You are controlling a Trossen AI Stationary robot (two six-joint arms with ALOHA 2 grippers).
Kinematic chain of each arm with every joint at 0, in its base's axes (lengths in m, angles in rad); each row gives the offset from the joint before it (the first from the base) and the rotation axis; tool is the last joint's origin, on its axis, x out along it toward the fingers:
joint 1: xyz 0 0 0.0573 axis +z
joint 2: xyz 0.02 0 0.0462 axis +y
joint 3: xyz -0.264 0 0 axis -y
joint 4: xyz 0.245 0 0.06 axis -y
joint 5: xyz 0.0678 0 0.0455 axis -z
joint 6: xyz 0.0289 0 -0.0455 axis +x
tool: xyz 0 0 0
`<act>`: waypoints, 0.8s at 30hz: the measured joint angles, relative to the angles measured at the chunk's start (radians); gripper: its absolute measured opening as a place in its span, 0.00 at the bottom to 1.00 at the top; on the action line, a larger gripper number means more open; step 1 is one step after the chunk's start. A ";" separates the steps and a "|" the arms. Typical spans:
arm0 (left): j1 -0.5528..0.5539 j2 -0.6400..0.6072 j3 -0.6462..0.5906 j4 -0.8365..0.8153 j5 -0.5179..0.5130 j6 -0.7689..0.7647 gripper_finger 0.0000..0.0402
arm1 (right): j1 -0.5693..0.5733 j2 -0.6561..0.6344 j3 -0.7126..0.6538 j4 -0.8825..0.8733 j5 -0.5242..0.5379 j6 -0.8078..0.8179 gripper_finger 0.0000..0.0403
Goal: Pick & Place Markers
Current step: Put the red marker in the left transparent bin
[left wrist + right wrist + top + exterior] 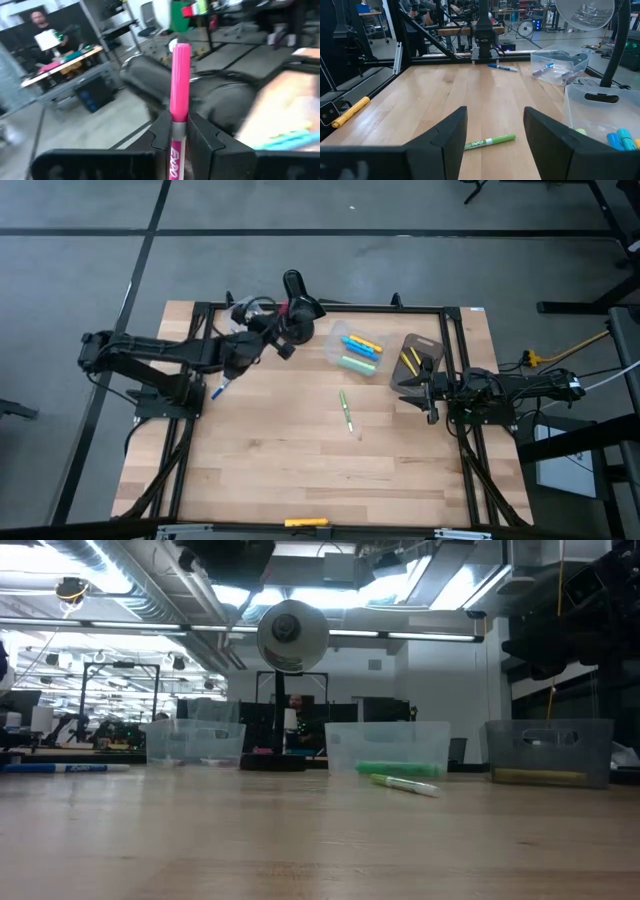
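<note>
A slim pink marker pen stands clamped between the dark fingers of the left gripper, up at the table's eleven o'clock beside the black desk lamp. At centre lies a thin green marker, nine o'clock of the right gripper, part open. At twelve, a clear plastic tub holds markers.

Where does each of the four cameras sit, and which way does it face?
High view: above the table, looking straight down; both arms show.
Low view: at tabletop height, looking level across to the tubs and room; the right arm's gripper shows at upper right.
Left wrist view: on the left arm, facing the room; its fingers clamp a pink marker.
Right wrist view: on the right arm, looking across the table; its open fingers show.
Shared: the green marker appears in the high, low and right wrist views.
</note>
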 joint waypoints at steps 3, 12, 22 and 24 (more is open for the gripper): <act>0.043 0.000 0.000 -0.021 -0.032 -0.010 0.09 | 0.000 0.000 0.000 0.000 0.000 0.000 0.48; 0.152 0.000 0.000 -0.077 -0.053 -0.025 0.09 | 0.000 0.000 0.000 0.000 0.000 0.000 0.48; 0.293 0.000 0.000 -0.291 0.000 -0.161 0.09 | 0.000 0.000 0.000 0.000 0.000 0.000 0.48; 0.324 0.000 0.000 -0.348 0.029 -0.193 0.09 | 0.000 0.000 0.000 0.000 0.000 0.000 0.48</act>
